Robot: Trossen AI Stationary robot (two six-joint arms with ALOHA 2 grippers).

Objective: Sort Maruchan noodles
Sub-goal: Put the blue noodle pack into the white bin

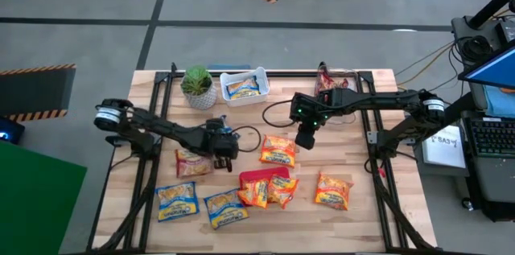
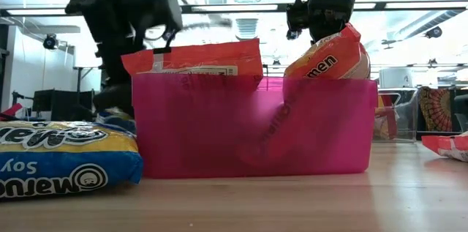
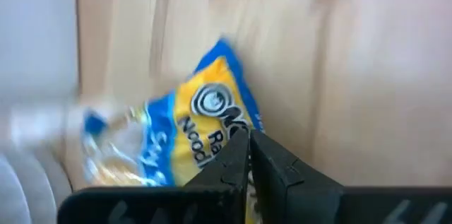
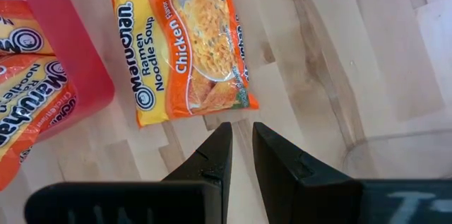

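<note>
Nearest the front edge, two blue packets [image 1: 175, 200] lie flat on the wood, side by side, not yet sorted. Just past them is the pink bin [image 1: 251, 174], with orange packets [image 1: 269, 192] stacked in it and poking above the rim, and one stray orange packet [image 1: 332, 191] lies flat to its right. Mid-table, the left gripper [image 1: 224, 149] hangs low beside a reddish packet [image 1: 191, 161] with its fingers pressed tight together. A blue-and-yellow wrapper shows right behind the tips in its wrist view, and I can't tell whether a corner is pinched or it only lies underneath. Across from it the right gripper [image 4: 241, 128] hovers over bare wood, its fingers drawn nearly together with only a slit between them and nothing in it. The chicken packet [image 4: 187, 44] lies flat just ahead of it, close beside the pink bin. At the far edge the white bin [image 1: 261, 74] holds one blue packet, and the clear bin [image 1: 354, 74] holds something dark red. As for handling, I'd judge these packets light, with crinkly, slick wrappers over a brittle noodle block. A flat packet offers no side to grab, so the best hold is probably the crimped seam at a short end or a lifted corner. A light pinch there should do, since a hard squeeze across the middle could crack the noodles, and a shallow hold on the film could slip out.
</note>
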